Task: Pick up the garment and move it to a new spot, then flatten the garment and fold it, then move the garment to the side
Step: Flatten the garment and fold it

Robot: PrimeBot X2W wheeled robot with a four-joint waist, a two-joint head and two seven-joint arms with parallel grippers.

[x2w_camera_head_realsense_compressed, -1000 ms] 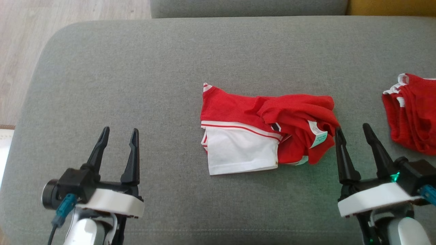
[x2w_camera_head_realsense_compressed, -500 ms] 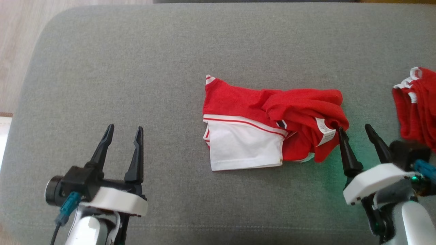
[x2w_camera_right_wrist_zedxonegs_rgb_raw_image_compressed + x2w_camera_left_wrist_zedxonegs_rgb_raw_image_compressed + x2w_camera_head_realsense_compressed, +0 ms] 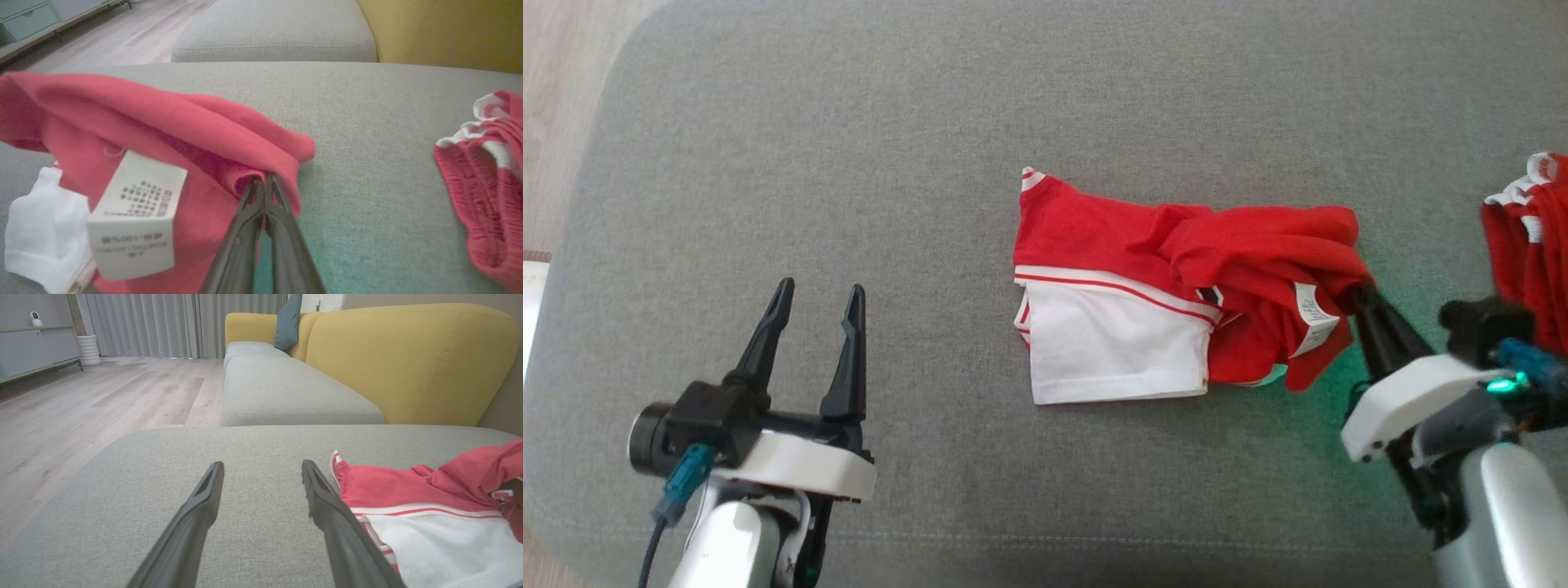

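Observation:
The garment is a red and white top lying crumpled on the grey cushion, with a white care label showing on its right part. My right gripper is shut on the garment's red right edge; in the right wrist view the two fingers meet inside a red fold beside the care label. My left gripper stands open over bare cushion to the left of the garment, holding nothing. In the left wrist view its fingers frame bare cushion, with the garment's left edge just to their right.
Another red and white garment lies at the cushion's right edge, close to my right arm; it also shows as the second garment in the right wrist view. Wooden floor lies past the cushion's left edge. A yellow sofa back rises behind.
My right gripper has moved forward onto the garment's right edge and shut on it. The head camera has tilted, shifting the whole picture. The left gripper stays open in place.

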